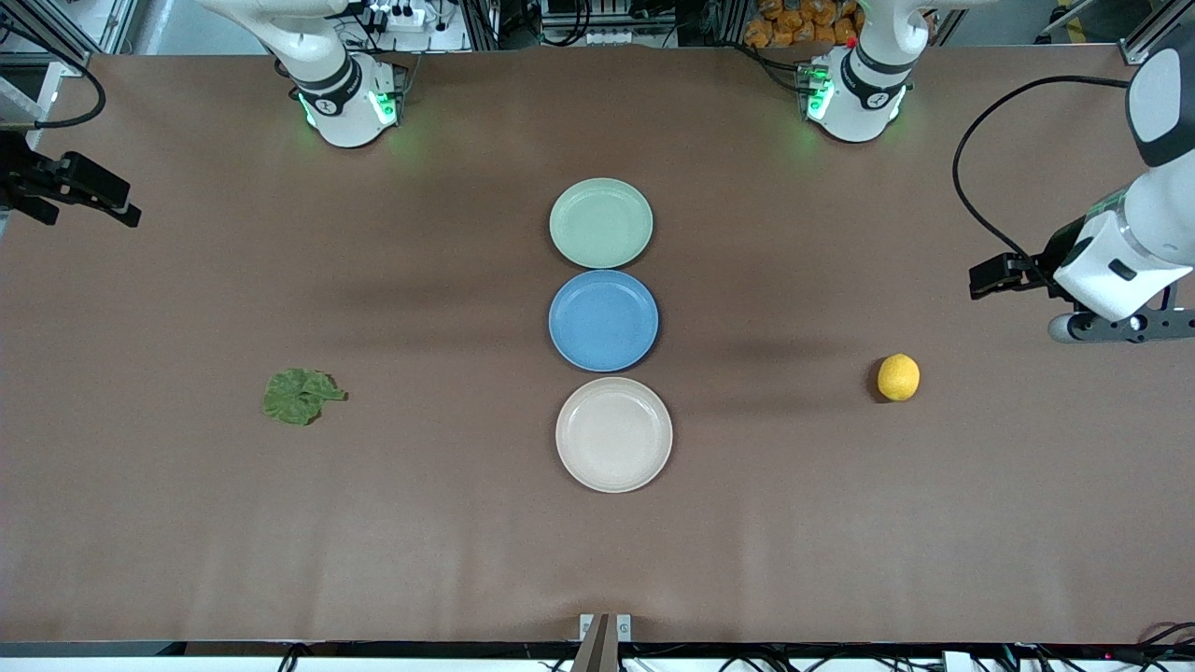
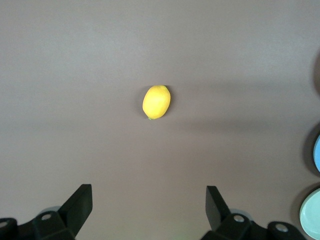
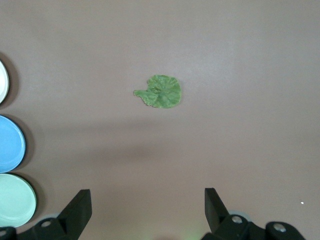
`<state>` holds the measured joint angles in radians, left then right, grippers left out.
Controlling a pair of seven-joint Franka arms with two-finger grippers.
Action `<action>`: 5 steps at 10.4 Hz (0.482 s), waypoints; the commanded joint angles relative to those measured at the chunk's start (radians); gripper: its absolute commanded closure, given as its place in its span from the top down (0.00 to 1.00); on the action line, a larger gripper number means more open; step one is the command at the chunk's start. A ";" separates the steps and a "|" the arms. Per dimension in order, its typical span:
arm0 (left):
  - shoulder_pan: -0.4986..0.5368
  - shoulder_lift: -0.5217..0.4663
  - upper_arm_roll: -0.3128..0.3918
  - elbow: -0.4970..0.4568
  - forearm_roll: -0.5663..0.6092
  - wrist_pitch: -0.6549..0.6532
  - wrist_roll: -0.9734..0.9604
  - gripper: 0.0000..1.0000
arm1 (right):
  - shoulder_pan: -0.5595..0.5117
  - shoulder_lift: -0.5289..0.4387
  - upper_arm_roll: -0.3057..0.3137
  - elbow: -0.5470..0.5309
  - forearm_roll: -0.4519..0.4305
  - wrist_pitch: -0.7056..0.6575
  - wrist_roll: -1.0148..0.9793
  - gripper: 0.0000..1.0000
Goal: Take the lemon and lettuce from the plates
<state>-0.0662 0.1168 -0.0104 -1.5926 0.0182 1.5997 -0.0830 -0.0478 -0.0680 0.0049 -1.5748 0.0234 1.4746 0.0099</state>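
Observation:
The lemon (image 1: pixel 898 377) lies on the bare table toward the left arm's end, off any plate; it also shows in the left wrist view (image 2: pixel 156 102). The lettuce (image 1: pixel 301 396) lies flat on the table toward the right arm's end and shows in the right wrist view (image 3: pixel 160 92). The mint green plate (image 1: pixel 600 222) and the beige plate (image 1: pixel 613 434) are both empty. My left gripper (image 1: pixel 978 280) (image 2: pixel 148 195) is open and empty, up over the table at its end. My right gripper (image 1: pixel 129 203) (image 3: pixel 146 197) is open and empty, up over the table's edge at its end.
A blue plate (image 1: pixel 603 320), also empty, sits between the mint and beige plates in a column at the table's middle. The brown tabletop (image 1: pixel 448 523) stretches wide around the lemon and the lettuce. A black cable (image 1: pixel 971 205) hangs by the left arm.

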 commanded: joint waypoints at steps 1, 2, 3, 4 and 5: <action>-0.017 -0.022 0.017 0.013 -0.007 -0.035 0.023 1.00 | 0.008 0.031 -0.002 0.082 0.013 -0.080 -0.016 1.00; -0.015 -0.023 0.017 0.026 -0.011 -0.044 0.023 1.00 | 0.008 0.036 -0.002 0.091 0.012 -0.092 -0.018 1.00; -0.017 -0.023 0.015 0.039 -0.008 -0.049 0.023 1.00 | 0.006 0.036 -0.002 0.093 0.012 -0.092 -0.018 1.00; -0.017 -0.025 0.015 0.055 -0.012 -0.050 0.023 1.00 | 0.006 0.036 -0.002 0.093 0.012 -0.092 -0.018 1.00; -0.017 -0.031 0.015 0.059 -0.014 -0.052 0.023 1.00 | 0.006 0.036 -0.002 0.093 0.010 -0.092 -0.024 1.00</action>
<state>-0.0709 0.1020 -0.0098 -1.5511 0.0182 1.5726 -0.0830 -0.0433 -0.0532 0.0053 -1.5184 0.0237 1.4042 0.0026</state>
